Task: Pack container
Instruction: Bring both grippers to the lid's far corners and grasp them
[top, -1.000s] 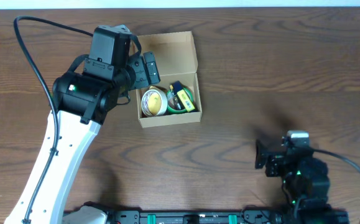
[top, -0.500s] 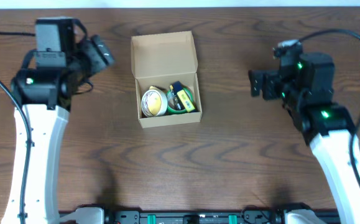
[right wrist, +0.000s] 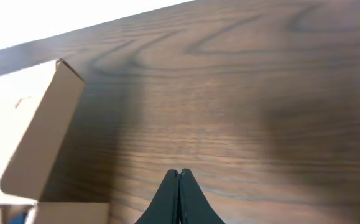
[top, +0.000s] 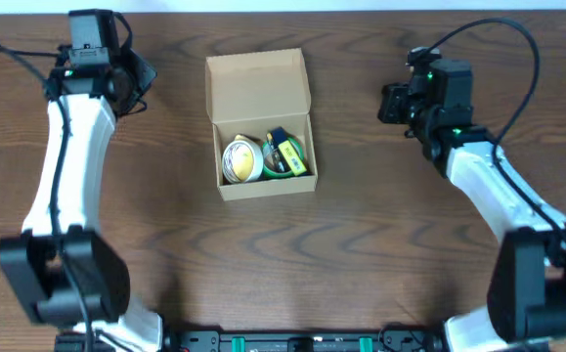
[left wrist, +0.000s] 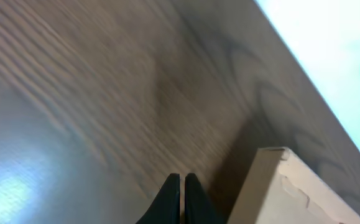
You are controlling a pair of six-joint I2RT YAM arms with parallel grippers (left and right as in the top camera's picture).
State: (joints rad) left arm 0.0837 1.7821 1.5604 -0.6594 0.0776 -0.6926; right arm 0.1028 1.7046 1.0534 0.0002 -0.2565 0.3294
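Observation:
The container (top: 258, 88), a tan cardboard box, sits open at the table's far middle with its flap lid laid back. Inside lie a white-and-yellow tape roll (top: 242, 159), a green roll (top: 281, 163) and a yellow-and-blue item (top: 291, 154). My left gripper (top: 138, 72) hovers left of the box, shut and holding nothing. Its wrist view shows the closed gripper (left wrist: 181, 180) over bare wood, with a corner of the container (left wrist: 279, 186) to its right. My right gripper (top: 390, 103) hangs right of the box, shut and empty. In its wrist view the gripper (right wrist: 180, 173) points at the tabletop, with the container (right wrist: 40, 140) at the left.
Dark wood tabletop (top: 361, 235) surrounds the box on all sides. The table's far edge (top: 283, 11) runs just behind both grippers. Black cables loop off both arms near the far corners.
Both arms have swung out toward the far side of the table, one on each side of the box. Both grippers went from open to shut. The box and its contents have not moved.

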